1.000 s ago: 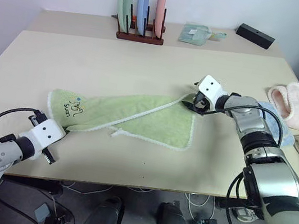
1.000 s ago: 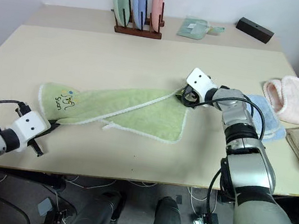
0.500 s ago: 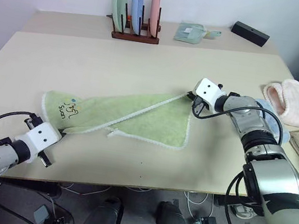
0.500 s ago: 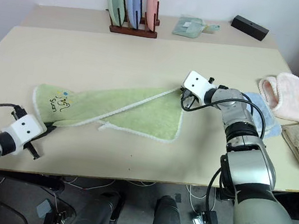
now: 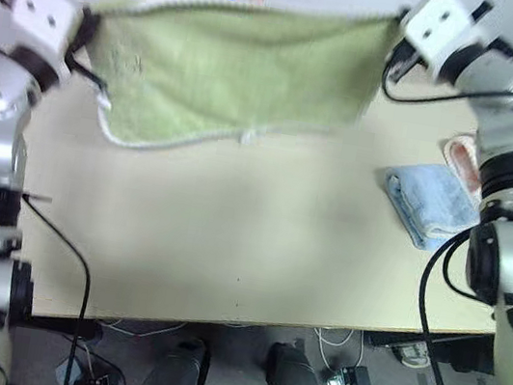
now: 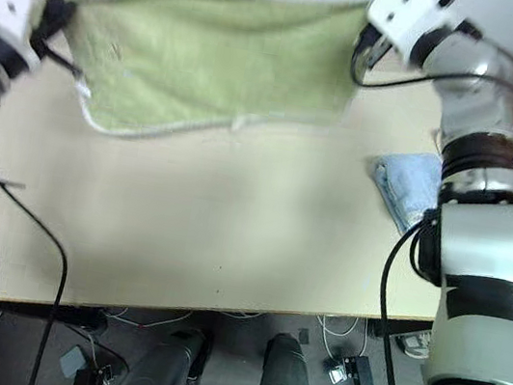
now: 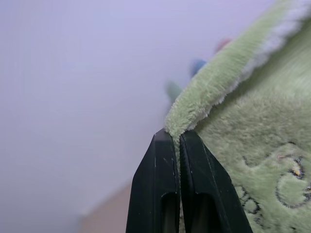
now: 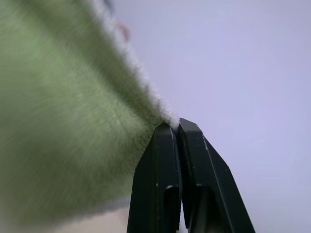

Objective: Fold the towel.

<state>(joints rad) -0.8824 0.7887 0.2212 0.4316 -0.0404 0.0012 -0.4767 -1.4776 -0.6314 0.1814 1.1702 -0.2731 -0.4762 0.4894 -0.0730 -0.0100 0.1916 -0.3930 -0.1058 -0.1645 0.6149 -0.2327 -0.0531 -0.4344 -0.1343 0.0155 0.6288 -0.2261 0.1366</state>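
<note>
The towel (image 5: 238, 63) is light green terry with a white fuzzy edging, and a small dark embroidered outline mark (image 7: 286, 182) sits near one corner. The table (image 5: 258, 242) is pale beige. A folded towel (image 5: 428, 202) on it is light blue, another one (image 5: 463, 155) pink-cream. The fingers (image 7: 165, 189) are glossy black, the gripper housings (image 5: 41, 10) white.

Green towel (image 5: 238, 63) aloft between both grippers, above table (image 5: 230, 237)
</note>
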